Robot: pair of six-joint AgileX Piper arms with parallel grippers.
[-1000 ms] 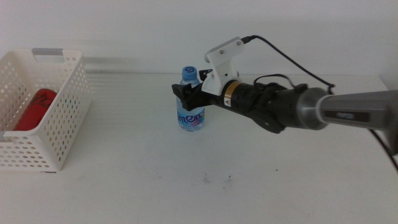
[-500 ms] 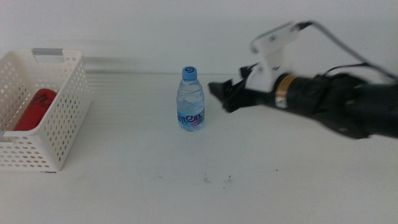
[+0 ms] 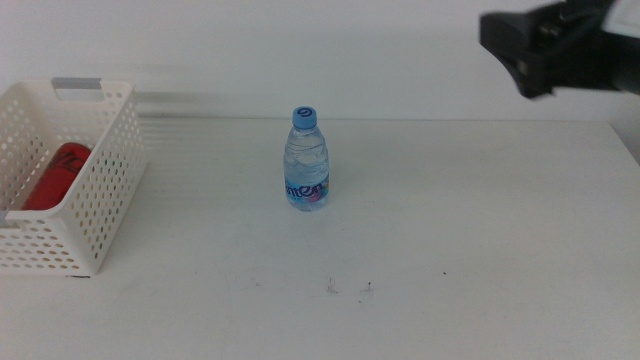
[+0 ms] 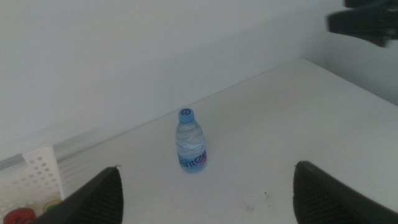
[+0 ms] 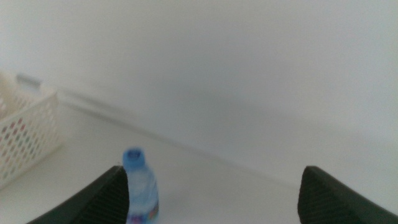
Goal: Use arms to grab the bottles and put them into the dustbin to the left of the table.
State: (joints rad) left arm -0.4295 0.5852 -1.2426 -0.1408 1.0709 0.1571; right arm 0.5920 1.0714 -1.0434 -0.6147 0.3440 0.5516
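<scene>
On my right wrist feed I see the right gripper (image 5: 211,190) with its two dark jaws spread wide apart and nothing between them. Between and beyond them the small clear water bottle (image 5: 140,186) with its blue cap stands upright on the white table (image 5: 205,193), well apart from either jaw. The white perforated dustbin (image 5: 25,134) sits off to one side near the pale wall (image 5: 236,74), and the whole feed is somewhat blurred.
</scene>
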